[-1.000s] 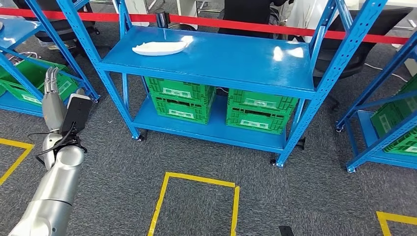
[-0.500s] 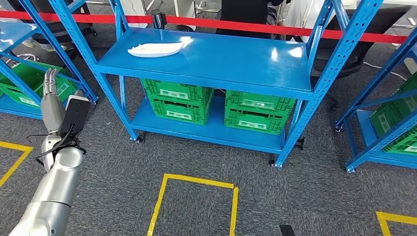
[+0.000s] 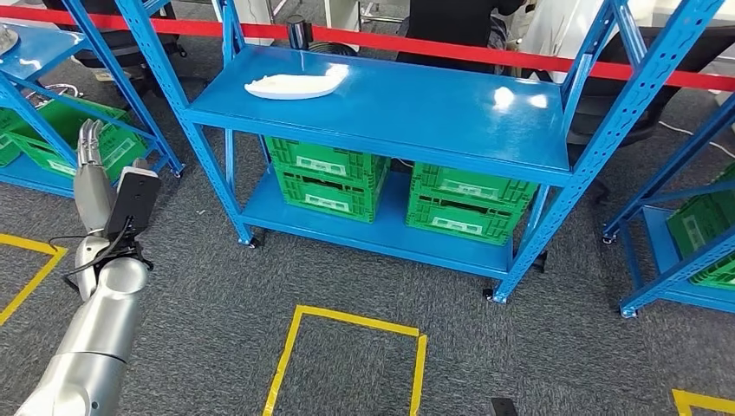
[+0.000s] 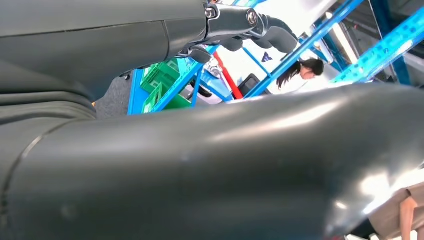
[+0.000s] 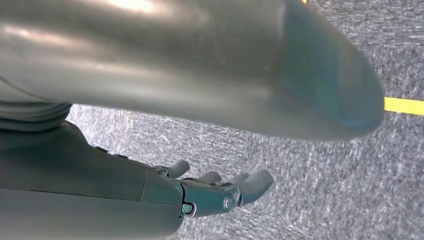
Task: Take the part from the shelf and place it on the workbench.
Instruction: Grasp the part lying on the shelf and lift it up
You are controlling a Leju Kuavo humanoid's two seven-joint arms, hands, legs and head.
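The white part (image 3: 293, 85) was seen lying flat on the top board of the blue shelf (image 3: 416, 117), near its back left corner, well apart from the fingers of both hands and ahead of them. The left hand (image 3: 89, 156) was raised beside the shelf's left post, its fingers (image 3: 85, 139) stretched out straight and nothing held in them. The right hand (image 5: 210, 192) was hung low over the grey carpet (image 3: 217, 312), its fingers (image 5: 255, 182) apart and lightly curled, with nothing gripped. Green crates (image 3: 329, 178) were stacked on the lower board, below the part. Yellow tape (image 3: 347, 316) was laid on the carpet.
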